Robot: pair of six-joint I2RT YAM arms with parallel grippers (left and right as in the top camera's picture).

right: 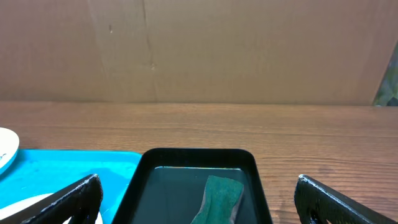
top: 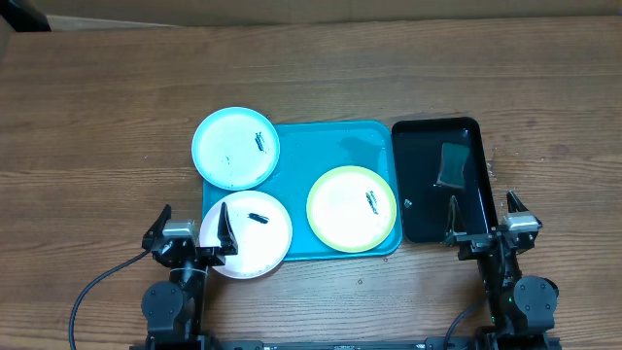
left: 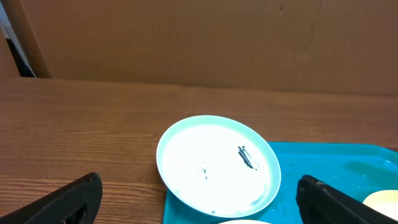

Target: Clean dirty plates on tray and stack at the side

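Both claws are spread wide and hold nothing. The left claw (top: pixel 192 231) is raised at the near edge of the wooden table (top: pixel 97 117), with one finger over the white round plastic plate (top: pixel 258 243). The right claw (top: pixel 483 220) hangs over the near end of the narrow glossy black plastic tray (top: pixel 432 124).

From where I stand, all three plates look unwashed, each with a small dark smear. The light blue round plastic plate (top: pixel 235 148) sits on the far left corner of the big turquoise rectangular plastic tray (top: pixel 321 146), partly over its rim and onto the table. The white one overhangs the near left corner in the same way. The yellow-green round plastic plate (top: pixel 352 209) lies fully inside, at the near right. A dark green sponge (top: pixel 453 163) lies in the black tray.

I'd worry about the two overhanging plates. Propped on the raised rim, either could rock or flip if a claw presses its unsupported side, or slide off if it is scrubbed unheld. The plates look thin, so a pinch at the edge might slip. The right claw could also knock the black tray's wall when it goes for the sponge.

I can read no brand, label or writing anywhere.
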